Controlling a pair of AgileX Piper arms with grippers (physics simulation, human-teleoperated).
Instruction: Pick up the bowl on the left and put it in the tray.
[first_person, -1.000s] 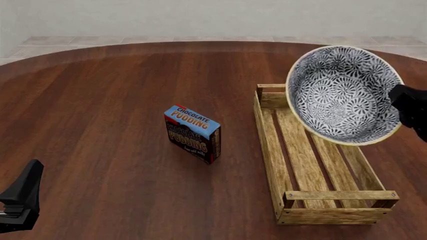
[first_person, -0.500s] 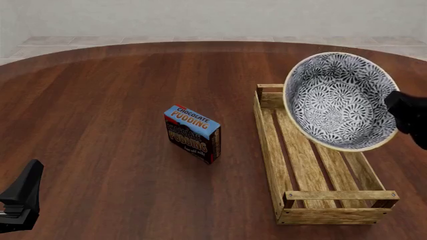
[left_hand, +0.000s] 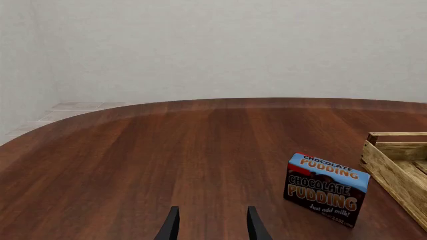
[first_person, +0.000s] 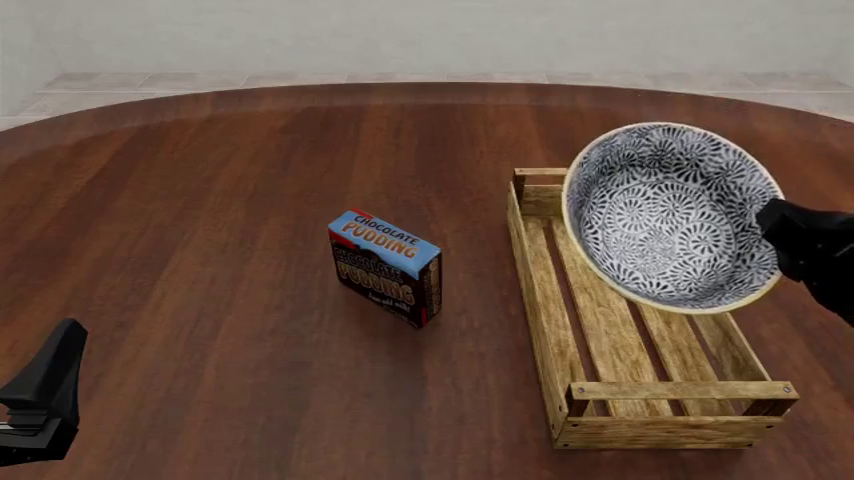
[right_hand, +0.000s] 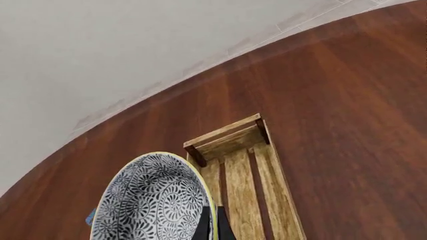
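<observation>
The right gripper (right_hand: 212, 225) is clamped on the rim of the bowl (first_person: 667, 215), which hangs tilted on its side above the far half of the tray (first_person: 577, 400). Let go at this angle, it would likely land on its edge and roll over the tray's low side. The left gripper (left_hand: 210, 225) rests apart from the tray, spread and empty.

I work in a bare simulated test room: round dark wood table (first_person: 200, 200), plain pale wall (left_hand: 220, 45) behind its far edge, pale tiled floor (first_person: 400, 78) just beyond. Nothing marks it as home or shop.
</observation>
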